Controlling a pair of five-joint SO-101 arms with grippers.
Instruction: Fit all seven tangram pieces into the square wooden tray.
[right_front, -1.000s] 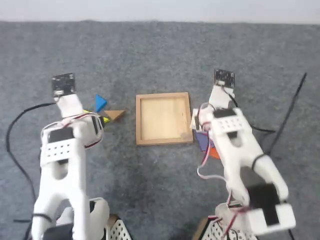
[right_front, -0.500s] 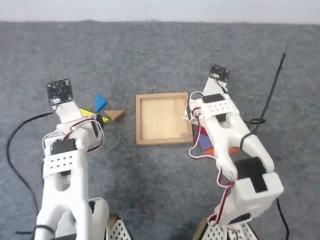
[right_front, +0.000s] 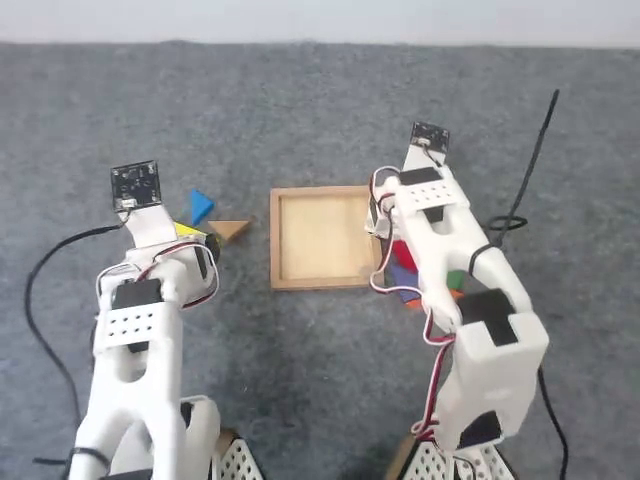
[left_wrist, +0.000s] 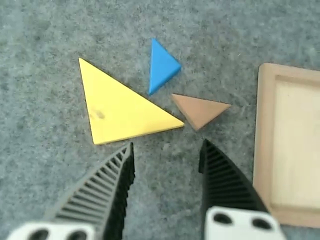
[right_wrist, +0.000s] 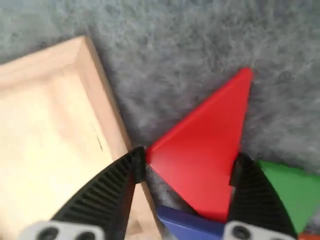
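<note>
Red triangle (right_wrist: 200, 145) beside wooden tray (right_wrist: 102, 107)

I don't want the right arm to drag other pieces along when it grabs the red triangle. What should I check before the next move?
1. Right claw open, one finger on each side of the red triangle: ok.
2. Red triangle apart from its neighbours: not ok. The dark blue piece lies against its corner and the green piece is close beside it.
3. Red triangle apart from the tray rim: cannot tell. Its corner sits right by the rim.
4. Room in the tray: ok, no piece lies in it yet.
5. Left claw open and holding nothing, over the carpet by the yellow triangle: ok.
</note>
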